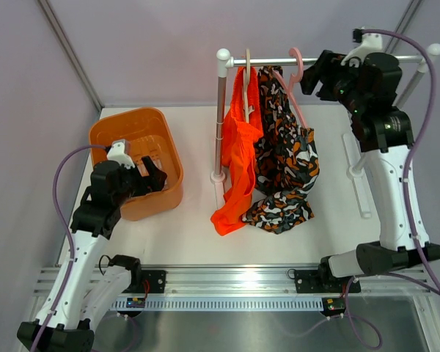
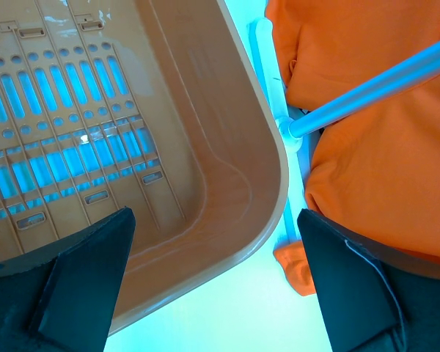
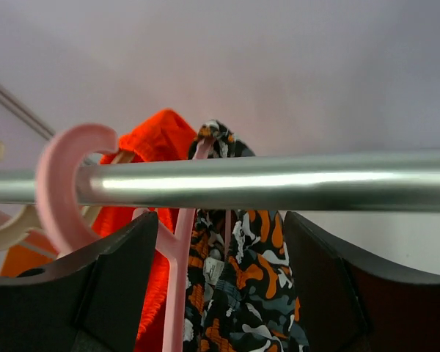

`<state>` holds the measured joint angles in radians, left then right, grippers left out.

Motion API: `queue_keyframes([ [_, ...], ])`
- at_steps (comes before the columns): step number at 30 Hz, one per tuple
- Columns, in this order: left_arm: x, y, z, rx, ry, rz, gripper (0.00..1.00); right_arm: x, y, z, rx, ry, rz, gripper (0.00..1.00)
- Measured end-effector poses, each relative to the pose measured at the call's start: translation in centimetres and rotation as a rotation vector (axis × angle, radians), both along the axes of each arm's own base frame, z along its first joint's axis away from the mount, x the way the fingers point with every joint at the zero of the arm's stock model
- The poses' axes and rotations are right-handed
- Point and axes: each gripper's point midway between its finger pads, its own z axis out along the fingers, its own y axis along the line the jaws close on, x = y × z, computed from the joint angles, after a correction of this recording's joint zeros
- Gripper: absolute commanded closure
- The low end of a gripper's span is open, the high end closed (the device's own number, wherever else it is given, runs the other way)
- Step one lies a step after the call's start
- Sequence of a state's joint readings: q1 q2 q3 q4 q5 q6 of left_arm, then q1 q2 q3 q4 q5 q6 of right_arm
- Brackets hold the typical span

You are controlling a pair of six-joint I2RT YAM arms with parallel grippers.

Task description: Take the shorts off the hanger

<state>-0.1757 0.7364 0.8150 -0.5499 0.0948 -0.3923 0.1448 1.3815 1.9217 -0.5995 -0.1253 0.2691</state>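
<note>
The plain orange shorts [image 1: 238, 158] hang from a cream hanger [image 1: 247, 81] on the metal rail [image 1: 279, 61]. The camouflage shorts [image 1: 286, 165] hang beside them on a pink hanger [image 1: 296, 70]. Both reach down to the table. My right gripper [image 1: 313, 77] is open, up at the rail just right of the pink hook. In the right wrist view the rail [image 3: 279, 180] crosses above my open gripper [image 3: 220, 293], with the pink hanger [image 3: 66, 183] and the camouflage shorts [image 3: 257, 293] between the fingers. My left gripper [image 1: 152, 176] is open and empty over the orange bin [image 1: 136, 158].
The rack's metal left post [image 1: 220, 117] stands on a foot at mid-table, its right post [image 1: 418, 73] at the far right. In the left wrist view the bin rim [image 2: 264, 213], the rack's foot bar [image 2: 268, 73] and orange fabric [image 2: 381, 147] show.
</note>
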Motion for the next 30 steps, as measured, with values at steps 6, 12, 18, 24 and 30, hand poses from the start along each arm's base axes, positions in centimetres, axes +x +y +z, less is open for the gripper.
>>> queue_keyframes([
  [6,0.0,0.0,0.0,0.0,-0.002,0.0,0.01,0.7,2.8,-4.1,-0.102,0.108,0.065,0.21],
  [12,0.0,0.0,0.1,-0.001,-0.002,-0.001,0.01,-0.9,1.8,-2.6,-0.12,0.061,0.023,0.22],
  [18,-0.1,-0.1,0.1,-0.003,-0.001,-0.005,0.01,-2.7,0.0,-2.9,-0.129,0.052,-0.05,0.22],
  [24,-0.1,-0.1,0.0,-0.004,0.0,-0.007,0.01,-4.3,-0.2,-2.0,-0.134,0.015,-0.038,0.23],
  [30,-0.1,-0.1,0.0,-0.004,0.0,-0.007,0.01,-5.2,0.8,-2.0,-0.143,-0.001,0.023,0.24],
])
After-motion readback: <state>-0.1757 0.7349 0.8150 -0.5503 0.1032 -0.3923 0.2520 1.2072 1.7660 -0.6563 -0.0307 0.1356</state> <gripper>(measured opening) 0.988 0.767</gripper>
